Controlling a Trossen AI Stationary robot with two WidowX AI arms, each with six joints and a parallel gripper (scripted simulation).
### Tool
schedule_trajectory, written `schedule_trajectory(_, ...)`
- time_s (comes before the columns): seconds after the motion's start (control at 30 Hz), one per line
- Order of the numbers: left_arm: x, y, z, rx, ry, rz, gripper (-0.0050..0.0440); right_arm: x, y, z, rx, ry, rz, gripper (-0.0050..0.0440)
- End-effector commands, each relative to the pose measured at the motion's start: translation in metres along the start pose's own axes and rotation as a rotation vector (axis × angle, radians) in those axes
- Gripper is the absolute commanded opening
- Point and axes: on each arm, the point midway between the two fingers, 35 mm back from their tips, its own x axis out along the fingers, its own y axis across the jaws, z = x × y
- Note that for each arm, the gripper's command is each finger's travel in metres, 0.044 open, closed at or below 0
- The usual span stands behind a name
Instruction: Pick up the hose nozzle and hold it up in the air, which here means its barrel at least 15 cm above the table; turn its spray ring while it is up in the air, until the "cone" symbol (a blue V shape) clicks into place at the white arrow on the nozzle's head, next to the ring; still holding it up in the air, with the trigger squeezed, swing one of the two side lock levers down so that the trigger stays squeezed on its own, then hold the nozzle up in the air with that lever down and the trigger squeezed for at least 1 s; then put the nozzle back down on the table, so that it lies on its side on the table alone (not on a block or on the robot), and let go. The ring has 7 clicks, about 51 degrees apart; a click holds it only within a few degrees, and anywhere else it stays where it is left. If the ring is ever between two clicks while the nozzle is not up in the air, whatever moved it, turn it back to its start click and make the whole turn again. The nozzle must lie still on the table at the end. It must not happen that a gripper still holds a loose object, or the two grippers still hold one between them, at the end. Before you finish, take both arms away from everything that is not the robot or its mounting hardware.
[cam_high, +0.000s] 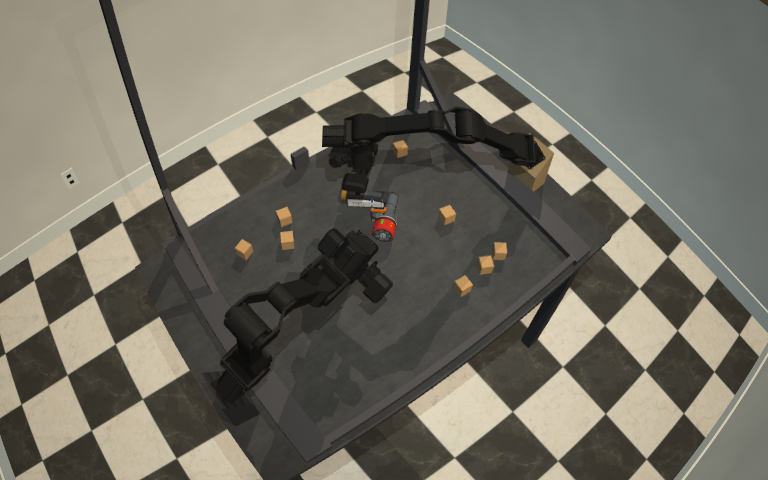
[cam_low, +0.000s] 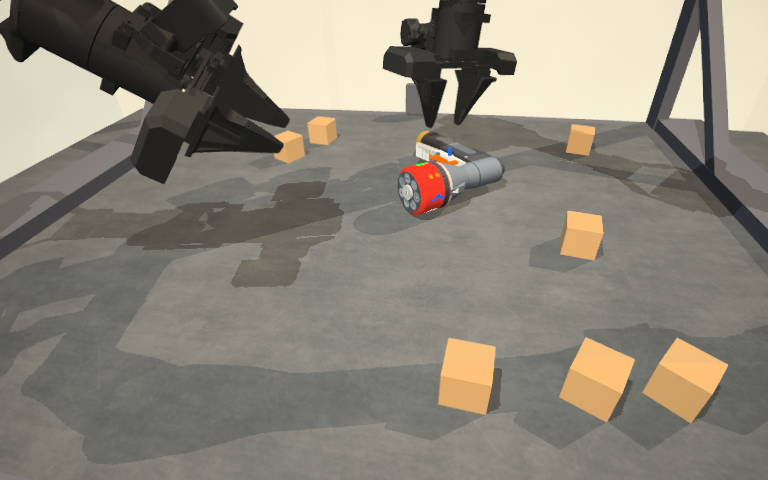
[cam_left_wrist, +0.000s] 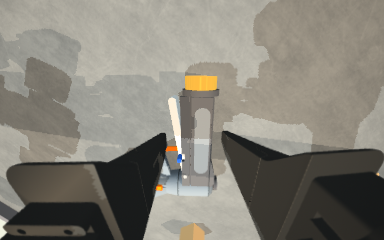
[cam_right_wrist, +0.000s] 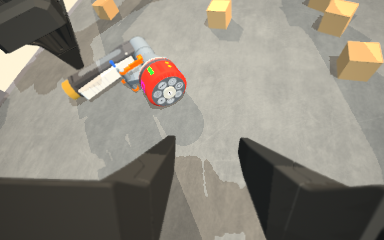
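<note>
I'm just starting: the grey, plastic-looking hose nozzle (cam_high: 391, 204) (cam_low: 478, 171) (cam_left_wrist: 189, 190) (cam_right_wrist: 143, 49) is lying down.
My black left gripper (cam_high: 355, 182) (cam_low: 443, 124) (cam_left_wrist: 194, 136) (cam_right_wrist: 79, 60) and black right gripper (cam_high: 365, 238) (cam_low: 285, 134) (cam_right_wrist: 207, 144) are hanging half open, holding nothing; every job is waiting.

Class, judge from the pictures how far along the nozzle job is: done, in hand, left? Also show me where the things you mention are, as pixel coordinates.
Done: nothing visibly held up or locked. In hand: the open left gripper (cam_low: 444, 123) (cam_left_wrist: 194, 136) hovers above the nozzle (cam_high: 390, 206) (cam_low: 478, 169) (cam_left_wrist: 197, 150) (cam_right_wrist: 142, 55), which lies on the table (cam_low: 339, 305). Left, apparently: lifting, turning the ring (cam_high: 383, 228) (cam_low: 424, 187) (cam_right_wrist: 162, 75), locking the trigger, setting down, withdrawing both arms.
</note>
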Motion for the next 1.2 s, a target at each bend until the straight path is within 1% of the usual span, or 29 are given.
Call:
schedule_trajectory(0.0,-0.033,0.011,0.003,-0.030,-0.028,0.010,0.0238,-0.003,0.000,0.010,-0.003,-0.028,0.002,0.0179)
schedule_trajectory(0.07,-0.040,0.011,0.002,-0.029,-0.026,0.009,0.0238,-0.003,0.000,0.010,-0.003,-0.028,0.002,0.0179)
schedule_trajectory(0.1,-0.028,0.010,0.002,-0.026,-0.025,0.008,0.0238,-0.003,0.000,0.010,-0.003,-0.028,0.002,0.0179)
schedule_trajectory(0.23,-0.024,0.008,0.000,-0.025,-0.023,0.008,0.0238,-0.003,0.000,0.010,-0.003,-0.028,0.002,0.0179)
schedule_trajectory(0.47,-0.025,0.008,0.000,-0.026,-0.025,0.008,0.0238,-0.003,0.000,0.010,-0.003,-0.028,0.002,0.0179)
schedule_trajectory(0.53,-0.022,0.010,-0.004,-0.052,-0.033,0.000,0.0238,-0.003,0.000,0.010,-0.003,-0.028,0.002,0.0179)
schedule_trajectory(0.67,-0.019,0.019,-0.010,-0.136,-0.082,-0.020,0.0238,-0.003,0.000,0.010,-0.003,-0.028,0.002,0.0179)
schedule_trajectory(0.73,-0.019,0.019,-0.010,-0.136,-0.082,-0.020,0.0238,-0.003,0.000,0.010,-0.003,-0.028,0.002,0.0179)
schedule_trajectory(1.17,-0.018,0.048,-0.029,-0.389,-0.295,-0.062,0.0238,-0.003,0.000,0.011,-0.003,-0.029,0.002,0.0179)
